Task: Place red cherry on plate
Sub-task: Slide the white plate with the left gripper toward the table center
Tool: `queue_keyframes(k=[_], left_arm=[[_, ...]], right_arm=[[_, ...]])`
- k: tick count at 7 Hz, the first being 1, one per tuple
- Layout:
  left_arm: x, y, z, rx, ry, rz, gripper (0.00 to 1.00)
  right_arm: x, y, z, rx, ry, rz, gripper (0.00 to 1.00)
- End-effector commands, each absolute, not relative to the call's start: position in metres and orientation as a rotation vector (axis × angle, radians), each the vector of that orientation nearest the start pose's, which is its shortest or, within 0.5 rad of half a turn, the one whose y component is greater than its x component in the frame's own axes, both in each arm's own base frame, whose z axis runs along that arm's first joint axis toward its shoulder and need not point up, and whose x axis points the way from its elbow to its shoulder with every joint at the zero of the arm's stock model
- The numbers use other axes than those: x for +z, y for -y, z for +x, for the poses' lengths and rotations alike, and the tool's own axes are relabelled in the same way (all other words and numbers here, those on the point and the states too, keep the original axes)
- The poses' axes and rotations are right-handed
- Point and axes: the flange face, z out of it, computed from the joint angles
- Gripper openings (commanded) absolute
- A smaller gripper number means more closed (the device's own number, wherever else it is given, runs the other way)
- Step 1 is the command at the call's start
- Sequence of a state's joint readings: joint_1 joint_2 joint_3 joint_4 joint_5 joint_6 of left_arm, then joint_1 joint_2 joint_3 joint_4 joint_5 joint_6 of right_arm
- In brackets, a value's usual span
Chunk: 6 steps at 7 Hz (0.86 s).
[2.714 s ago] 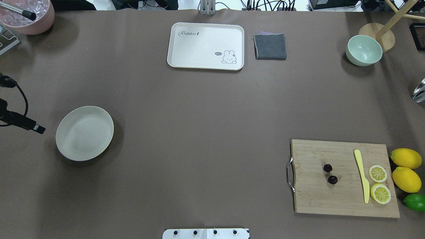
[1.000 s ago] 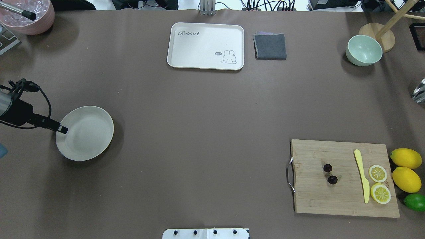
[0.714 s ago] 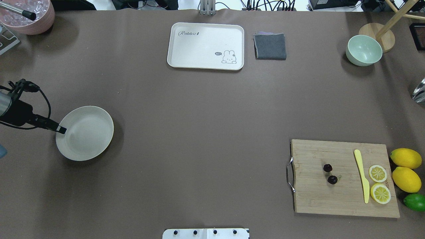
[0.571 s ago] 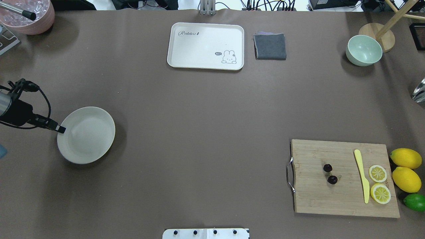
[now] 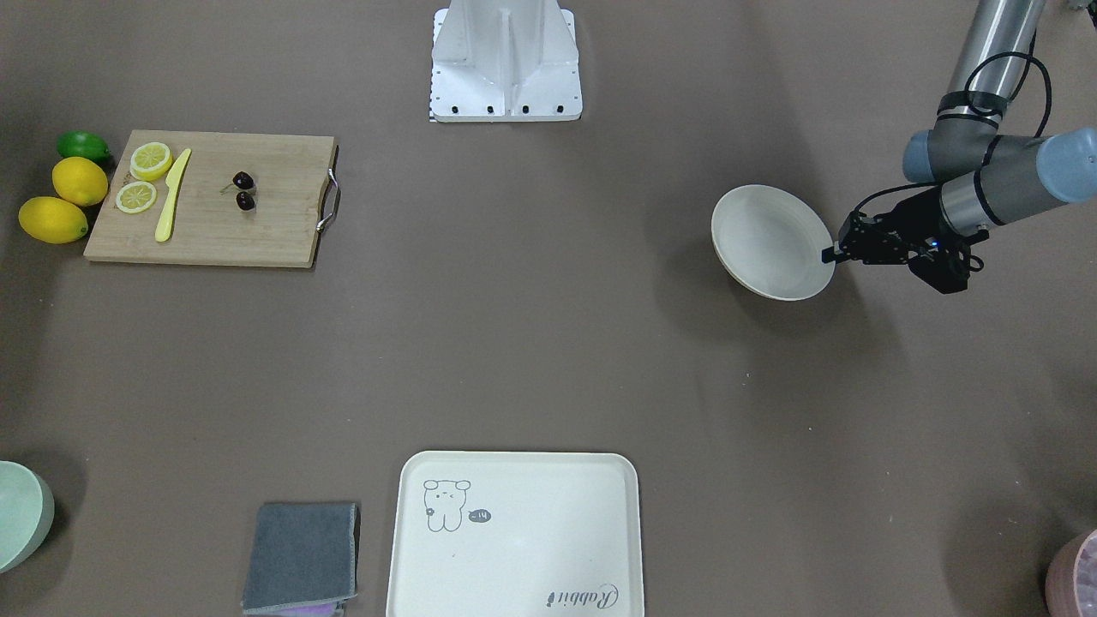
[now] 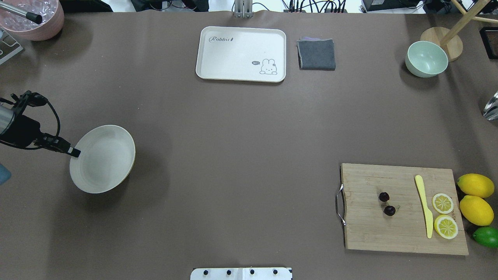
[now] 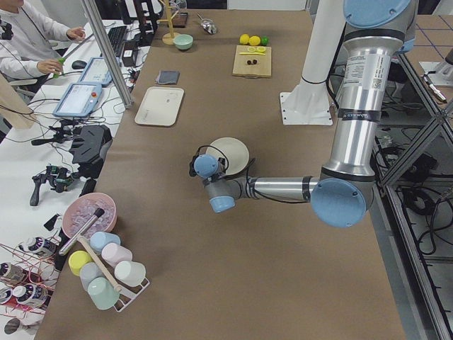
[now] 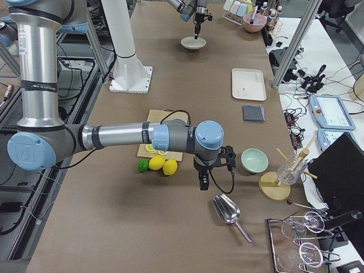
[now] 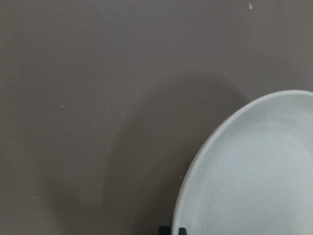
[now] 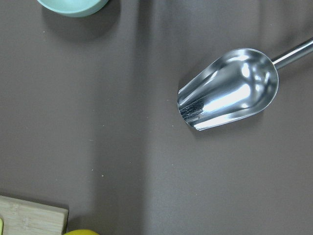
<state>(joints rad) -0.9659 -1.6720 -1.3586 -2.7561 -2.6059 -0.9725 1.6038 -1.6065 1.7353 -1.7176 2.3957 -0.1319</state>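
on the board (image 6: 389,233) at 4 o'clock, the red cherry (image 6: 389,210) looks tiny, light, slippery; pinch its stems. left gripper (image 6: 74,152) clamps the plate (image 6: 105,163) rim; right gripper (image 8: 203,183): empty; open or closed, cannot tell.

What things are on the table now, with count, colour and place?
red cherry: one pair, dark maroon, on the cutting board
plate: 1, cream-white, robot's left side
cutting board: 1, wooden, robot's right side
lemon slices: 2, yellow, on the board
knife: 1, pale yellow, on the board
lemons: 2, yellow, beside the board
lime: 1, green, beside the lemons
tray: 1, cream, far middle
cloth: 1, grey, beside the tray
bowl: 1, pale green, far right
scoop: 1, silver, table's right end
left hand: 1, black, closed on the plate's rim
right hand: 1, black, near the scoop; empty, open or closed unclear
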Motion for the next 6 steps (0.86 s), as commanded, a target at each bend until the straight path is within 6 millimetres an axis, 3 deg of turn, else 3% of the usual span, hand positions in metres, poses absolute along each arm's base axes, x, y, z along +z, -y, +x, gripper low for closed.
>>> queue_keyframes(k=[1, 4, 6], left_arm=[[0.514, 0.464, 0.262, 0.181, -1.372, -0.028, 0.00], [0.374, 0.509, 0.302, 0.145, -1.336, -0.061, 0.00], [0.298, 0.503, 0.364, 0.160, -1.276, -0.129, 0.00]], right_arm=[[0.605, 0.470, 0.076, -0.086, 0.824, 0.052, 1.00], [0.603, 0.480, 0.071, -0.084, 0.823, 0.026, 1.00], [0.590, 0.490, 0.070, -0.105, 0.807, 0.055, 1.00]])
